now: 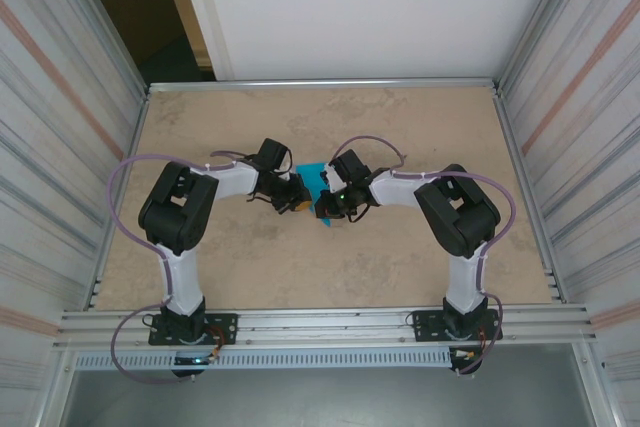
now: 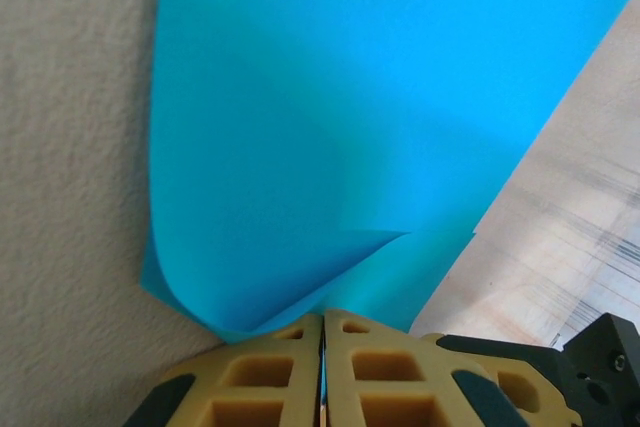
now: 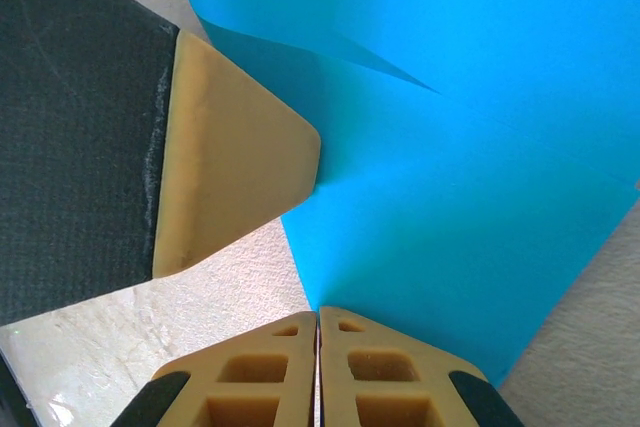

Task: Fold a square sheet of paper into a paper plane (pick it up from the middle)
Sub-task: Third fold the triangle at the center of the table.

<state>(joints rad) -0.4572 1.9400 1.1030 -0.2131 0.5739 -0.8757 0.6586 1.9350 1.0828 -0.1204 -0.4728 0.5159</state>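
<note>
Thin bright cyan-blue sheet of paper [image 1: 316,179] is mid-table, caught between the two grippers. From above it shows as a small blue patch between them.

Left wrist view: the sheet [image 2: 380,97] is smooth and matte. It has a straight edge down the left, a curling lower-left corner, and an overlapping flap with a soft crease near the fingers. Right wrist view: same sheet [image 3: 480,147], with a curved lip at the top and one layer edge tapering to a sharp point.

Left gripper [image 1: 297,197]: jaws nearly closed, pinching the sheet. In its own camera [image 2: 323,319] the paper runs straight into the seam between the yellow ribbed pads.

Right gripper [image 1: 327,209]: closed, clamped on an edge of the paper [image 3: 318,312]. In that same view one of the left gripper's fingers [image 3: 235,162], a tan wedge-shaped pad on a black body, presses on the sheet from the left.

Left arm [image 1: 180,212] and right arm [image 1: 455,212]: elbows out to the sides, forearms angled inward, wrists nearly nose to nose at the table centre. Pale cables [image 1: 125,182] loop off each arm.

Table [image 1: 250,127]: beige, mottled, stone-like texture, with an aluminium frame rail along the edges. Corrugated grey-white walls [image 1: 60,97] stand on both sides.
</note>
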